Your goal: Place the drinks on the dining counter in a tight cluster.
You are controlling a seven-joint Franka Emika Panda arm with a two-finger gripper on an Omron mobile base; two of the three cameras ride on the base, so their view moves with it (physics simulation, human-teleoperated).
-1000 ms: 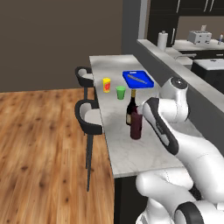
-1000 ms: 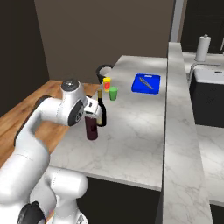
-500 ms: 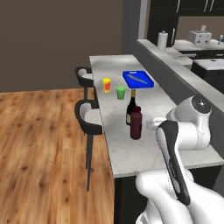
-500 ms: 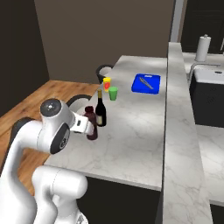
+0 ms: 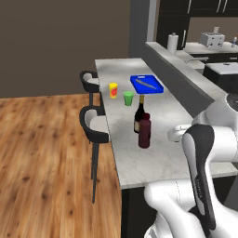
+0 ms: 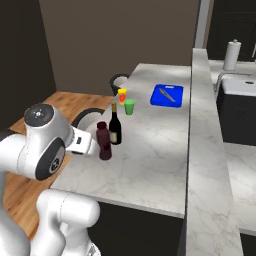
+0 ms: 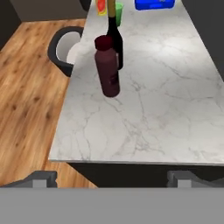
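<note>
On the dining counter [image 5: 155, 155] the dark wine bottle [image 5: 139, 114] [image 6: 115, 126] [image 7: 114, 37] and the squat maroon red-capped bottle [image 5: 144, 131] [image 6: 104, 141] [image 7: 107, 66] stand upright, side by side and almost touching. My gripper [image 7: 111, 178] is open with nothing between its fingers. It hangs back beyond the counter's near end, well short of the maroon bottle and facing both bottles. Its two dark fingertips [image 7: 43, 177] stand wide apart at the bottom of the hand view.
Beyond the bottles stand a green cup [image 5: 128, 98], a yellow cup [image 5: 113, 89] and a blue cutting board [image 5: 146, 84] with a knife on it. Two black stools [image 5: 95, 123] line the counter's left side. A raised grey ledge [image 5: 181, 81] runs along its right edge.
The arm has swung back from the maroon bottle toward the counter's near end, with the gripper open throughout. Both bottles stand where they were.
</note>
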